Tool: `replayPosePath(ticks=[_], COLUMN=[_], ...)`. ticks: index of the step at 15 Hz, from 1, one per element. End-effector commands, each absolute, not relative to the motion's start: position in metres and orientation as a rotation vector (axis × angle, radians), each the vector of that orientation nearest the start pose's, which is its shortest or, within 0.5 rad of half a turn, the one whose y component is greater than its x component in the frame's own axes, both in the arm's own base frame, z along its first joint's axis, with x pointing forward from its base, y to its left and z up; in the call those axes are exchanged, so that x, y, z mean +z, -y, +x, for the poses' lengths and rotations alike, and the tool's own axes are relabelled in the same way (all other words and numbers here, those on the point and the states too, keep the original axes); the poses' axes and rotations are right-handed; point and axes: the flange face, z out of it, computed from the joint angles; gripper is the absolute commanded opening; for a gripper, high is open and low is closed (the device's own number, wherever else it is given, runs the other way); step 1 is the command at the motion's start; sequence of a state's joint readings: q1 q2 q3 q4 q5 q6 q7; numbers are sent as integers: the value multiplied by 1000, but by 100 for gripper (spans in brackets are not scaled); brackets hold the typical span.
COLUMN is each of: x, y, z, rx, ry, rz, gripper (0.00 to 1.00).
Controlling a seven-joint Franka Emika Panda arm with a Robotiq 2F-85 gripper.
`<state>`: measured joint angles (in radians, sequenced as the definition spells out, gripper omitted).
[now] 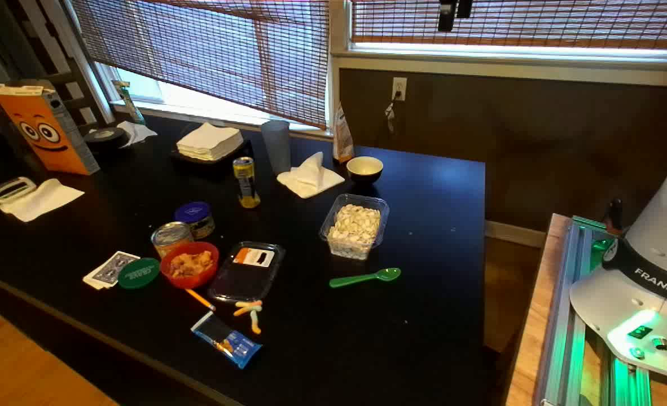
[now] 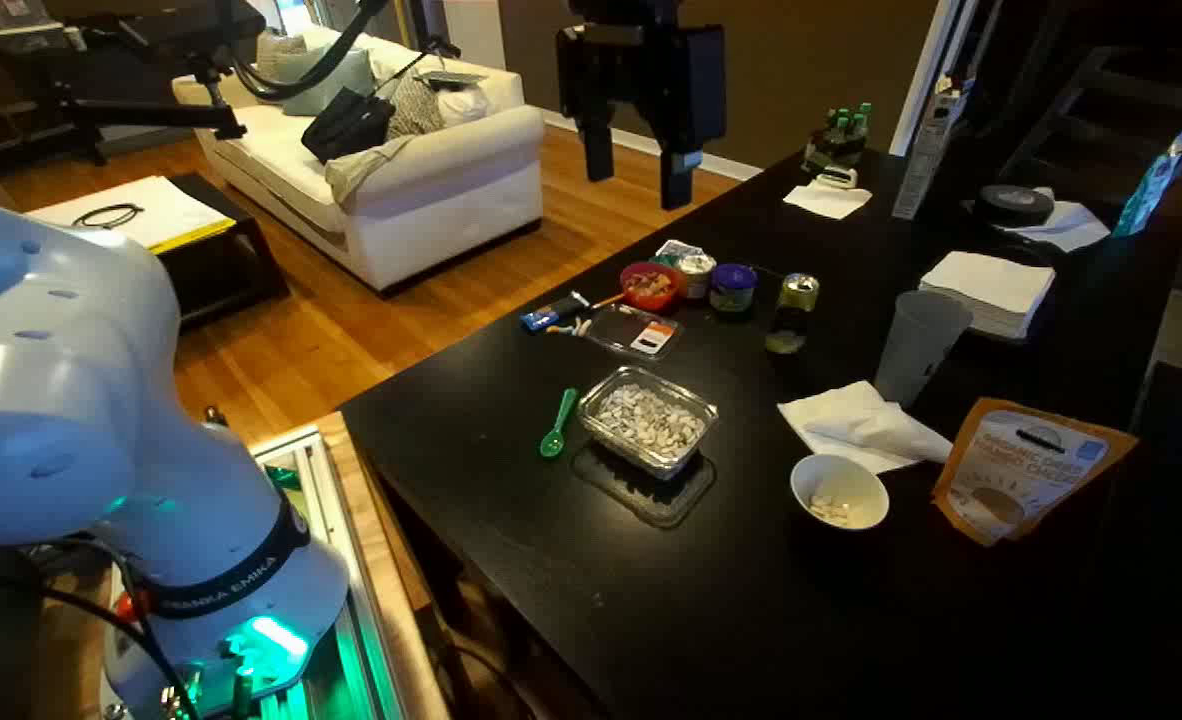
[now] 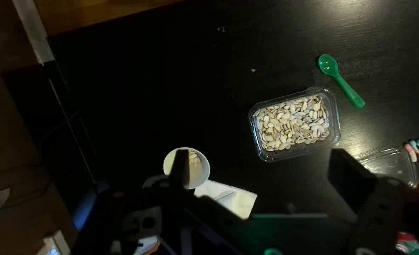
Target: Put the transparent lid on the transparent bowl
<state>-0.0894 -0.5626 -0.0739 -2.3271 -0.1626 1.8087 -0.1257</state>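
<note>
The transparent bowl (image 1: 382, 225) stands upright and uncovered on the dark table, filled with pale seeds. It also shows in an exterior view (image 2: 679, 462) and the wrist view (image 3: 298, 153). The transparent lid (image 1: 249, 282) is a clear rounded rectangle with an orange and white label, lying flat beside the red bowl. It also shows in an exterior view (image 2: 616, 335). In the wrist view the lid (image 3: 390, 166) is partly hidden behind a finger. My gripper (image 2: 639, 182) is open and empty, high above the table; its fingers stand wide apart in the wrist view (image 3: 261, 168).
A green spoon (image 1: 367, 278) lies by the bowl. A small white-lined bowl (image 2: 841, 495), crumpled napkin (image 2: 856, 430), greyish cup (image 1: 277, 146) and standing can (image 1: 246, 183) are nearby. The red bowl (image 1: 212, 273), pencil (image 1: 201, 300) and gummy worms (image 1: 251, 313) crowd the lid.
</note>
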Motion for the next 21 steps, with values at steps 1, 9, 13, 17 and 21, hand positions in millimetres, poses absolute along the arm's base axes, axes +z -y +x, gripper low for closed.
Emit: replayPosePath(ticks=[1,9,13,17,21], x=[549,504,444,383,361], y=[80,35,-1,-4,-4], z=[379,429,478,514,513], rx=[-43,-59,-112,-119,-101], ry=[13,412,626,703,747], rz=[-3265,-3045,-2883,-2665,-2610], gripper=[100,100,100,100,100])
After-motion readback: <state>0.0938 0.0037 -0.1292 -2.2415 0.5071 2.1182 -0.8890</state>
